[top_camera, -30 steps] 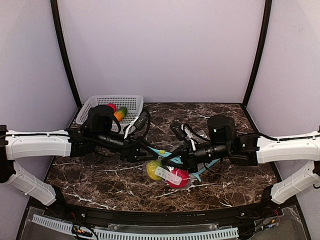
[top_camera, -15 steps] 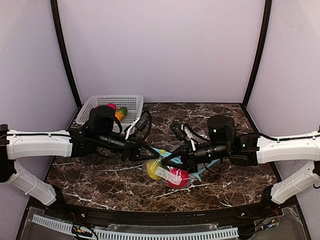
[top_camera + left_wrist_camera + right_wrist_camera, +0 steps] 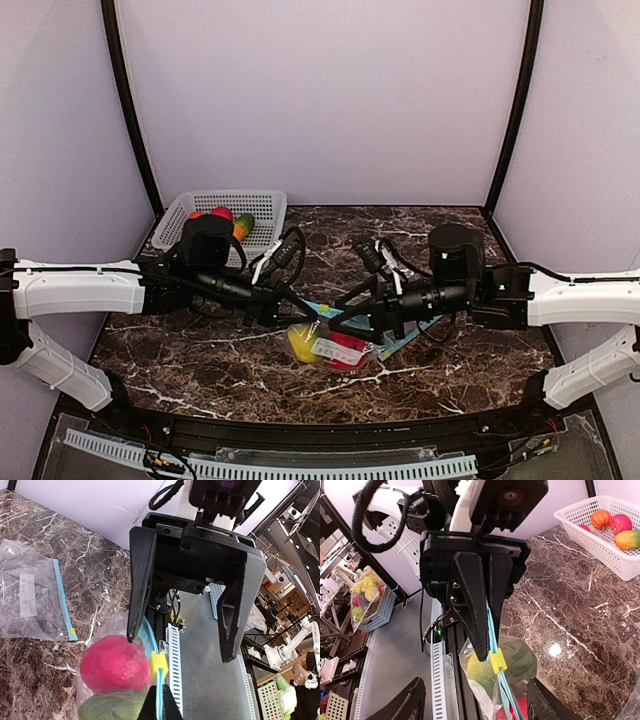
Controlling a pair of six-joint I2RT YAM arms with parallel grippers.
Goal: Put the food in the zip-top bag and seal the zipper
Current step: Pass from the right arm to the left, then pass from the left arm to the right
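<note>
The zip-top bag hangs between the two arms with a red fruit and a green-yellow fruit inside. My left gripper is shut on the bag's blue zipper strip, just behind the yellow slider. My right gripper faces it, open, one finger on each side of the strip and touching nothing. More food lies in the white basket: an orange fruit, a red one and a green-orange one.
A second, empty zip-top bag lies flat on the marble table. The basket stands at the back left corner. Black frame posts and lilac walls close in the back and sides.
My left gripper closed on the zipper strip. My right gripper then opened and let go of the bag, and the bag sagged slightly to the left.
</note>
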